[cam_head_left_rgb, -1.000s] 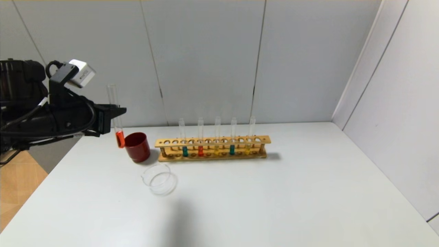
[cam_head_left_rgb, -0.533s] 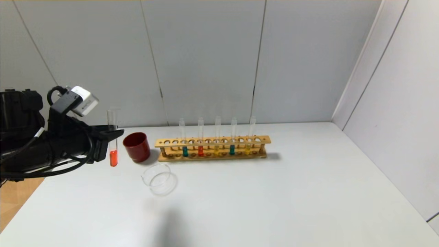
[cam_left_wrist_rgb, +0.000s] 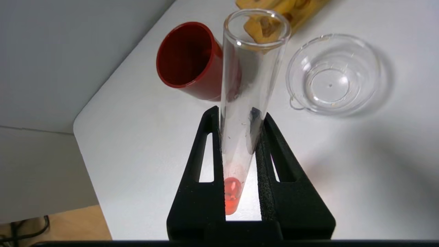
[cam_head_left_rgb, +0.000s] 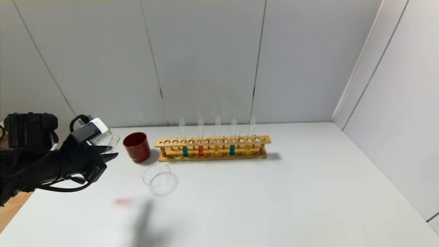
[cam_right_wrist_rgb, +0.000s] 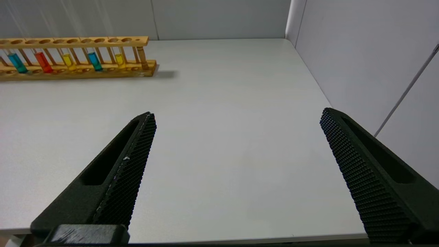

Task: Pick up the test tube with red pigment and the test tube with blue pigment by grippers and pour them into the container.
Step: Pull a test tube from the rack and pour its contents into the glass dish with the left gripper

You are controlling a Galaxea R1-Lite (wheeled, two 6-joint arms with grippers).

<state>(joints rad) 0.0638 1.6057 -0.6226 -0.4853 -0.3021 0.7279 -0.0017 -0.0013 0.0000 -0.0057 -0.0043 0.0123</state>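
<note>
My left gripper (cam_left_wrist_rgb: pixel 239 113) is shut on the test tube with red pigment (cam_left_wrist_rgb: pixel 247 89), which leans with its open mouth toward the red cup and the dish; the orange-red liquid (cam_left_wrist_rgb: pixel 232 196) sits at its bottom, back between the fingers. In the head view this gripper (cam_head_left_rgb: pixel 110 156) hovers well above the table's left, left of the cup, and only the tube's mouth (cam_head_left_rgb: pixel 114 140) shows. The container (cam_head_left_rgb: pixel 159 178), a clear glass dish (cam_left_wrist_rgb: pixel 333 73), stands empty. Two test tubes with blue pigment (cam_head_left_rgb: pixel 185 151) (cam_head_left_rgb: pixel 232 150) stand in the rack. My right gripper (cam_right_wrist_rgb: pixel 238 113) is open above bare table.
A dark red cup (cam_head_left_rgb: pixel 136 146) (cam_left_wrist_rgb: pixel 188 60) stands between my left gripper and the wooden rack (cam_head_left_rgb: pixel 212 141) (cam_right_wrist_rgb: pixel 77 41). The rack also holds another red tube (cam_head_left_rgb: pixel 200 151) and yellow tubes. Walls close in behind and at the right; the table's left edge lies under my left arm.
My left gripper has come down and toward me with the red tube, and the tube has gone from upright to tilted. Rack, cup and dish have not moved.
</note>
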